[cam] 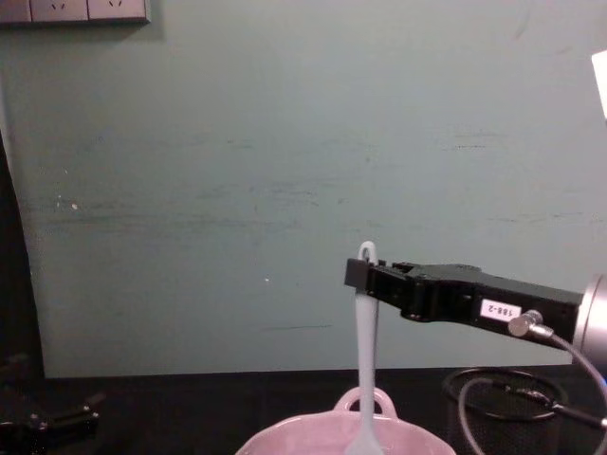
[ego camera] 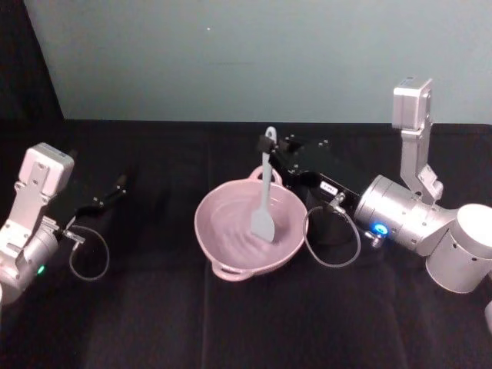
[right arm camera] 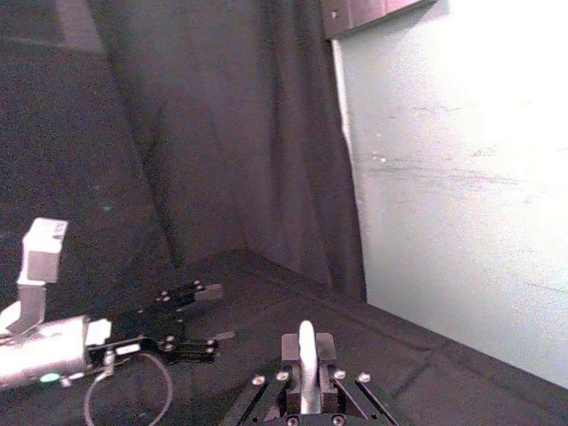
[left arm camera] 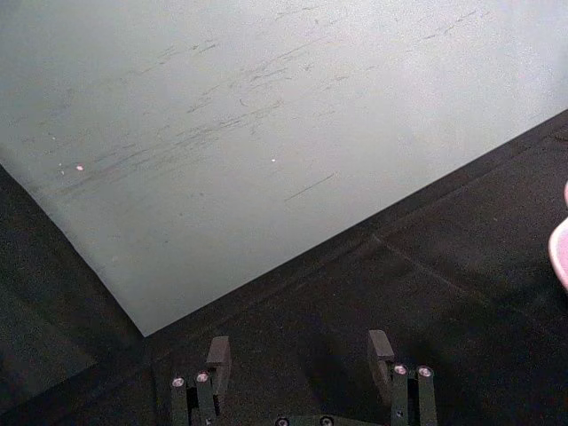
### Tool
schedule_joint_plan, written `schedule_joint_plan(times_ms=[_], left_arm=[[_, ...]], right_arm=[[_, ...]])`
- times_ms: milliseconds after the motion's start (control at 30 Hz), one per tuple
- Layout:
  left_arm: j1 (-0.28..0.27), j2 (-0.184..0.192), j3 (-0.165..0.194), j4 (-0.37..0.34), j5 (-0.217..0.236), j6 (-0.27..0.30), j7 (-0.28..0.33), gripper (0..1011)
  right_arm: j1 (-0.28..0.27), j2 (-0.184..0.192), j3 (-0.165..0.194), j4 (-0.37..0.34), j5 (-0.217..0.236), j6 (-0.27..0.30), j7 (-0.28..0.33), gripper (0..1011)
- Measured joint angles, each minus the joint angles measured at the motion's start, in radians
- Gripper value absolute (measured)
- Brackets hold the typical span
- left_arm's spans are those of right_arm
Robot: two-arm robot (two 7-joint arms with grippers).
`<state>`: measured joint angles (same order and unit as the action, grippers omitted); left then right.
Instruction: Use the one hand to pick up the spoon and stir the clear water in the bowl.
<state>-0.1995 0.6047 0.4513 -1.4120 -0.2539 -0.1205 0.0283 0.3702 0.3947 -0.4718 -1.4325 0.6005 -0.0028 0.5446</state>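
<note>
Spoon (ego camera: 265, 192) stands upright, blade down in the pink bowl (ego camera: 206, 231) mid-table (ego camera: 154, 323); right gripper (ego camera: 270, 144) is clamped on its handle near the looped top. Left gripper (ego camera: 115, 188) rests leftward, jaws apart, empty.

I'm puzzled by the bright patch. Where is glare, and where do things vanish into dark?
Right wrist view: the wall blazes white. Head view: the right gripper, holding the spoon in the bowl, and the idle left gripper both blend into the black cloth. Chest view: even light.
</note>
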Motion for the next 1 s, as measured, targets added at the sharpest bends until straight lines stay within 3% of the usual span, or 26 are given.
schedule_joint_plan(times_ms=[367,667,1000], left_arm=[[0.000,0.000,0.000,0.000,0.000,0.000,0.000,1011],[0.000,0.000,0.000,0.000,0.000,0.000,0.000,1011],[0.000,0.000,0.000,0.000,0.000,0.000,0.000,1011]], right_arm=[[0.024,-0.037,-0.050,0.000,-0.010,0.006,0.022,116],[0.098,-0.091,-0.075,0.100,-0.013,-0.007,0.045,116],[0.159,-0.126,-0.059,0.219,-0.007,-0.032,0.055,116]])
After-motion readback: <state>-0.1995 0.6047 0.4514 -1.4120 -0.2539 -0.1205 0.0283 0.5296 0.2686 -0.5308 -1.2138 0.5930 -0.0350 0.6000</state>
